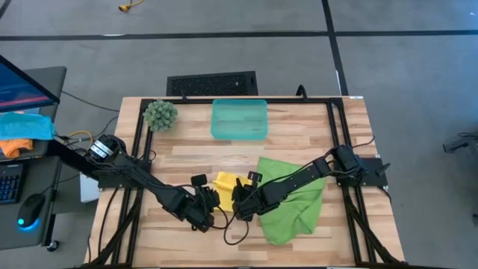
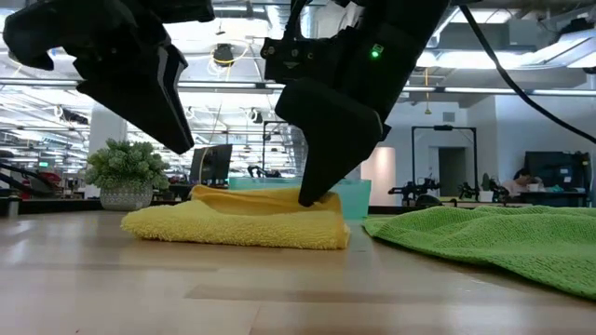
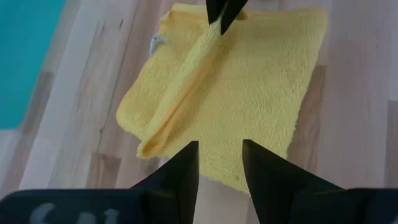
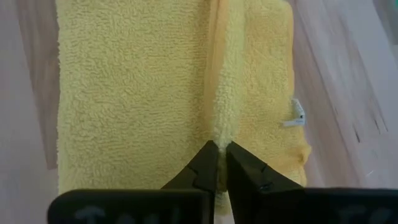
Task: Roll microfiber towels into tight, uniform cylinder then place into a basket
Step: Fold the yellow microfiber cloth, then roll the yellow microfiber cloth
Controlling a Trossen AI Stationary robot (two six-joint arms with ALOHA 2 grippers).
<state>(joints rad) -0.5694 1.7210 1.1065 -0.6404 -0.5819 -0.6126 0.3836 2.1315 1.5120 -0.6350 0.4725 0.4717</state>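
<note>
- A wooden table stands in a big open hall with ceiling lights.
- The yellow towel lies flat around the middle of the table, with a raised fold along its middle.
- The right gripper pinches this fold; its fingers are nearly together.
- The left gripper hovers over the opposite edge, fingers apart, holding nothing.
- The green towel lies crumpled just beside the yellow one.
- The basket stands at the far side.
</note>
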